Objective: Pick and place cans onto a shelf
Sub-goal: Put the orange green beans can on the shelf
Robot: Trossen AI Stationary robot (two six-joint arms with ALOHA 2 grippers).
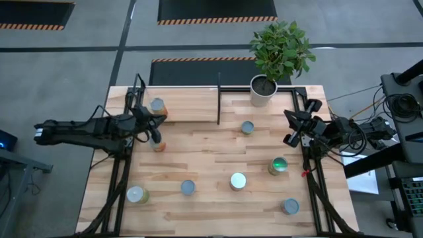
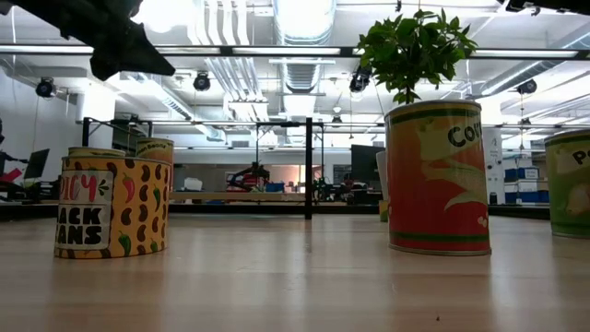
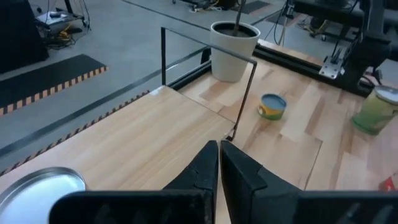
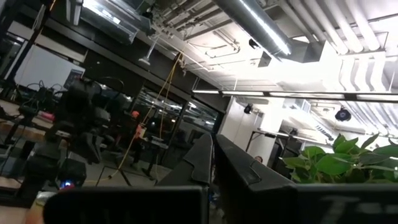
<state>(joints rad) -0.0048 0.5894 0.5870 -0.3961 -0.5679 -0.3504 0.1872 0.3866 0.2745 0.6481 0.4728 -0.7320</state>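
**Both hands shut and empty; one can on shelf, rest on tabletop**

High view: left hand point(image 1: 153, 125) reaches in from the tabletop's left edge, fingers closed, holding nothing, just beside the can on the shelf point(image 1: 157, 107). A second can point(image 1: 158, 145) sits just below the hand. Right hand point(image 1: 293, 127) waits at the right edge, fingers closed, empty. The shelf point(image 1: 188, 106) occupies the far-left part of the tabletop point(image 1: 211, 198), bounded by a black divider bar point(image 1: 219, 99). White plant pot point(image 1: 263, 90) stands just right of the bar. Six more cans lie scattered well apart on the open tabletop, tops silvery, white or green.

Low view: a yellow spotted can point(image 2: 112, 205) left, a red-orange can point(image 2: 437, 178) right, both upright.

Left wrist view: fingers point(image 3: 205, 165) pressed together above the light-wood shelf panel; a silvery can top point(image 3: 38, 191) close by.

Right wrist view: fingers point(image 4: 202, 158) closed, pointing toward the ceiling.
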